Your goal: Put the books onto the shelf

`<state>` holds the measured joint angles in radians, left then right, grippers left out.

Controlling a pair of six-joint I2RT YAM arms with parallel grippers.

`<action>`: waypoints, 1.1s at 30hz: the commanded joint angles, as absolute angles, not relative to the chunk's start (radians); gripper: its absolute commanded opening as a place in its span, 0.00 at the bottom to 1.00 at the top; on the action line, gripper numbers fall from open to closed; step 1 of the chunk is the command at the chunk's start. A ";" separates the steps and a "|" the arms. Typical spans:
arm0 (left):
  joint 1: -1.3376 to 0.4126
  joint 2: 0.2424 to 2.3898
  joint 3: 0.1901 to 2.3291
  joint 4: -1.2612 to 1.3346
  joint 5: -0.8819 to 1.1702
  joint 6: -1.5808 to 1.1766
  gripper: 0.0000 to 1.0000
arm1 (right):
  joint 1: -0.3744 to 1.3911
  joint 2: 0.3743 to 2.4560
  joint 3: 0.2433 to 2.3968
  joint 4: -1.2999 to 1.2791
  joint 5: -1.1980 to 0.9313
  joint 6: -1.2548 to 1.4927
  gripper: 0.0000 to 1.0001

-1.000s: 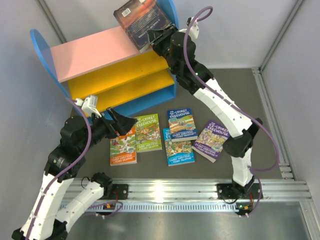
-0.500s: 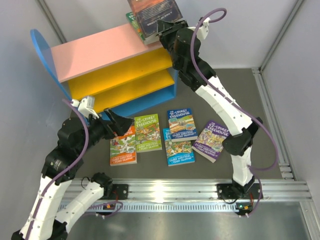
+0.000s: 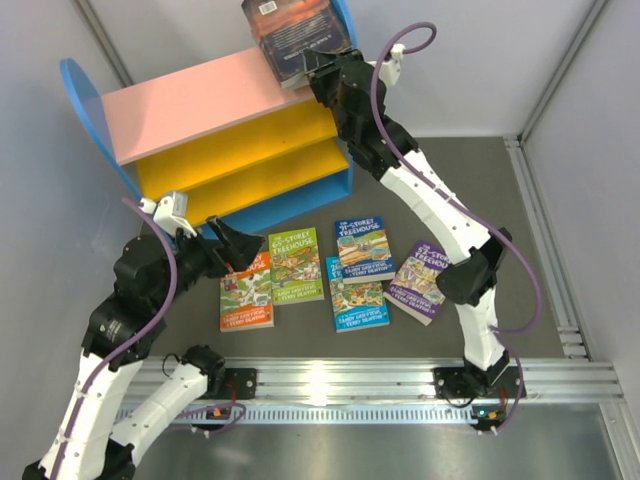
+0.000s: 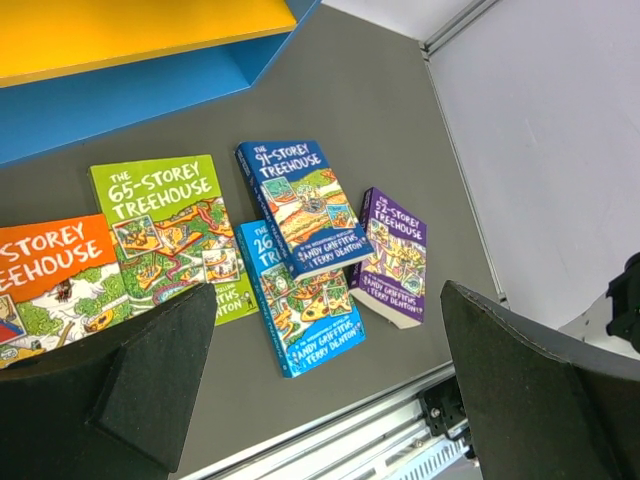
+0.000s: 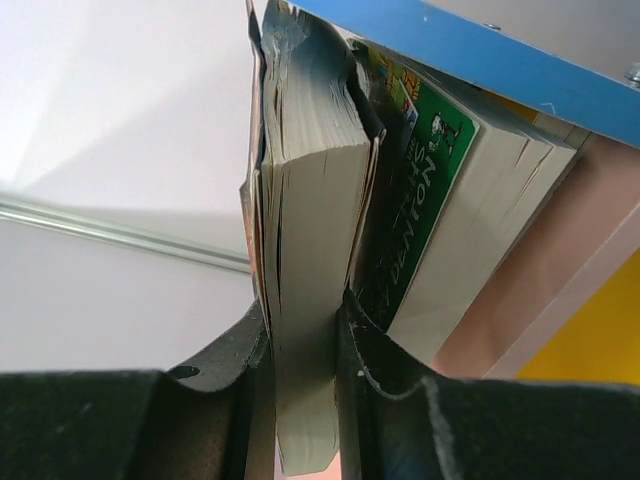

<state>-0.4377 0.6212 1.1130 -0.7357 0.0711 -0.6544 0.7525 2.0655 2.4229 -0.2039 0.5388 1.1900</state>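
Dark book (image 3: 295,35) pinched by right claw (image 3: 318,76), being stood on shelf (image 3: 180,105) top, far right; release required next. Left claw (image 3: 238,246) spread.

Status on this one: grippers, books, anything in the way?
Right gripper shut on dark book, at shelf's pink top board, beside a green book. Left gripper open, above five paperbacks lying on table. Nothing seen blocking.

Robot lab (aluminium rail (image 3: 350,378), panel walls (image 3: 600,200)).
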 commanded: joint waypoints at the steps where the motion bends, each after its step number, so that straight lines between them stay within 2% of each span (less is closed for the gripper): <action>1: -0.440 0.611 1.141 -0.738 0.057 -0.635 0.99 | 0.758 2.005 2.485 0.003 0.544 1.232 0.00; 4: -0.440 0.607 1.146 -0.744 0.051 -0.632 0.99 | 0.756 1.993 2.467 0.003 0.566 1.242 0.02; 7: -0.440 0.606 1.147 -0.753 0.044 -0.627 0.99 | 0.752 1.976 2.444 0.003 0.577 1.246 0.33; 8: -0.440 0.606 1.149 -0.753 0.043 -0.626 0.99 | 0.750 1.970 2.424 0.003 0.584 1.249 0.61; 9: -0.440 0.604 1.150 -0.755 0.037 -0.624 0.99 | 0.752 1.954 2.410 0.003 0.592 1.253 0.73; 11: -0.440 0.604 1.154 -0.756 0.034 -0.621 0.99 | 0.746 1.947 2.385 0.003 0.603 1.276 0.88; 16: -0.440 0.610 1.164 -0.762 0.028 -0.615 0.99 | 0.735 1.924 2.355 0.003 0.583 1.284 0.91; 21: -0.440 0.612 1.169 -0.775 0.021 -0.609 0.99 | 0.726 1.809 2.191 0.003 0.584 1.270 0.93; 33: -0.440 0.647 1.163 -0.767 0.044 -0.603 0.99 | 0.701 1.708 2.063 -0.147 0.520 1.209 0.92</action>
<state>-0.4377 0.6403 1.1336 -0.7849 0.0353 -0.6209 0.7101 1.7691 2.1014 -0.1223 0.5663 1.2537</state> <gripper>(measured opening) 0.991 0.924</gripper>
